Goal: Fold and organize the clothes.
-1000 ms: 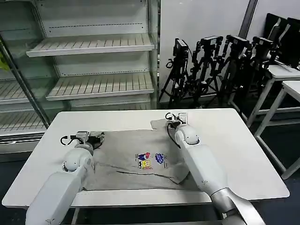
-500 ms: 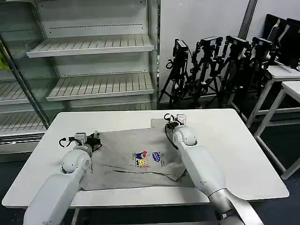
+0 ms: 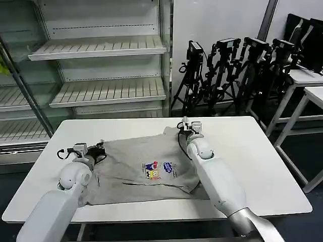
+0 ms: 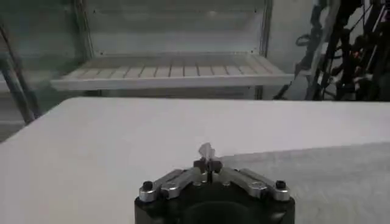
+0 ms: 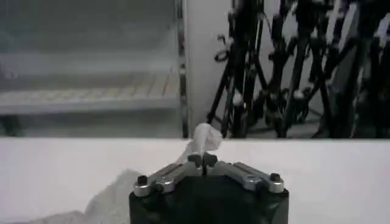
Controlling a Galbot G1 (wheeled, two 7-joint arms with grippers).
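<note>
Shirt (image 3: 146, 164) on white table (image 3: 252, 151) before shelves (image 3: 101, 50), pinched by left gripper (image 3: 98, 149) and right gripper (image 3: 182, 130)

Light grey shirt (image 3: 146, 164) with small multicolour print on white table (image 3: 252, 151).

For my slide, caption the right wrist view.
Right pincer shut on a pinch of the grey shirt above the white table.

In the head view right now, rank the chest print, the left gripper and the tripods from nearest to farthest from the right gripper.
From the right gripper, shut on the shirt at its far right corner:
1. Chest print, toward the robot, mid-shirt.
2. Left gripper, pinching the shirt's opposite far corner.
3. Tripods, on the floor beyond the table, right.
</note>
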